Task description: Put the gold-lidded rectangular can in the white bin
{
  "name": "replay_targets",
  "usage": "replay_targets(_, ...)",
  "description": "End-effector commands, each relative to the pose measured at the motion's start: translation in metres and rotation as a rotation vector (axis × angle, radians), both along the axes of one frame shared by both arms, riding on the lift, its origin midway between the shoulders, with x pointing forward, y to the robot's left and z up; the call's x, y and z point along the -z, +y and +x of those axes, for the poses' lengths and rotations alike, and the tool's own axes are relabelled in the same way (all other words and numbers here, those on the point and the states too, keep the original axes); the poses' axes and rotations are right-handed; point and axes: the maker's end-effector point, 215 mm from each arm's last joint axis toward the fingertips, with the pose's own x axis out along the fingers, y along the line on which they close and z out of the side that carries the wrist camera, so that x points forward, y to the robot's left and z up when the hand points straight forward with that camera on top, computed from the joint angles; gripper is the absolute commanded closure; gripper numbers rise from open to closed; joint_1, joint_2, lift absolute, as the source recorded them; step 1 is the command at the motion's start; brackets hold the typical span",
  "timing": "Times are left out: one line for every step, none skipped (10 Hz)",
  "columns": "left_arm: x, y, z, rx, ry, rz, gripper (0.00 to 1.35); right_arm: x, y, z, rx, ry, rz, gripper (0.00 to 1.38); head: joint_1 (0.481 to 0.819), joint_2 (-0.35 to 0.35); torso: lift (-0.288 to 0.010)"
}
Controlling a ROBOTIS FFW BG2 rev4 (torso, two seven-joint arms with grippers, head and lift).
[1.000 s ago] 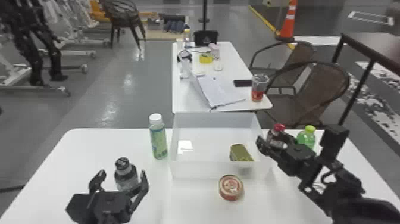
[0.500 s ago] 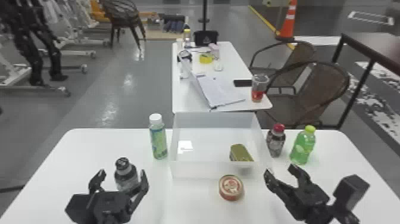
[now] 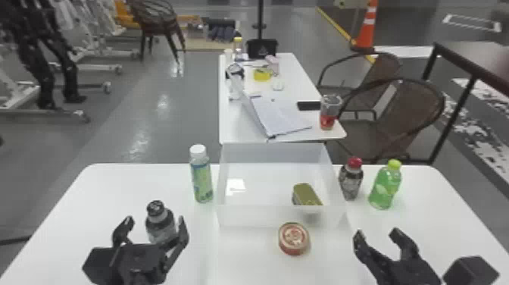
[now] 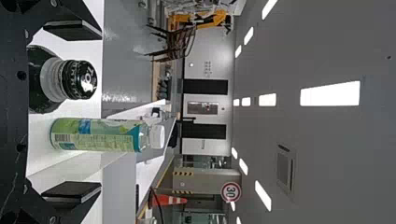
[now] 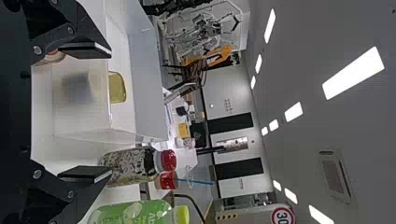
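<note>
gold-lidded rectangular can (image 3: 307, 195): it is inside the white bin (image 3: 246, 216), near the front wall, on the robot's right side, with the gold lid facing up; if it touches the wall, I cannot tell
can's weight: probably modest, as of a filled small tin
can's body: looks like metal, so it should be stiff and not fragile, though a hard squeeze may dent the sides
can's lid: smooth and somewhat shiny, perhaps slippery, so not a good place to pinch
hold on the can: if it must be lifted again, better from above, on the two long sides under the lid edge, with care for the front wall
right gripper (image 3: 378, 234): fingers spread, nothing between them, outside the bin
left gripper (image 3: 155, 220): fingers spread, pinching nothing, near the dark-capped bottle (image 3: 161, 226)
</note>
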Motion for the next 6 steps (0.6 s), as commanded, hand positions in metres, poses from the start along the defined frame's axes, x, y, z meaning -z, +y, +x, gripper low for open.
replay_targets(0.0002,-0.0018,0.0003,0.002,0.002,-0.003,0.16,0.0006,0.0044,0.0018,-0.004,0.003,-0.008,0.39,0.549,0.000,-0.100)
replay_targets(0.0010,-0.0009,-0.0002,0.000,0.004,-0.003,0.16,0.0006,0.0041,0.0019,-0.003,0.003,-0.008,0.39,0.549,0.000,-0.100)
replay_targets(0.0018,-0.0009,-0.0008,0.000,0.005,-0.003,0.16,-0.0003,0.0044,0.0020,-0.004,0.001,-0.008,0.39,0.549,0.000,-0.100)
replay_targets(0.0018,-0.0018,-0.0008,0.001,0.005,-0.003,0.16,-0.0014,0.0041,0.0026,-0.002,-0.002,-0.008,0.39,0.549,0.000,-0.100)
replay_targets(0.0013,-0.0009,-0.0008,0.000,0.004,-0.003,0.16,-0.0014,0.0041,0.0026,-0.002,-0.002,-0.008,0.39,0.549,0.000,-0.100)
replay_targets(0.0021,-0.0009,-0.0014,0.000,0.005,-0.003,0.16,-0.0009,0.0041,0.0026,-0.003,0.000,-0.008,0.39,0.549,0.000,-0.100)
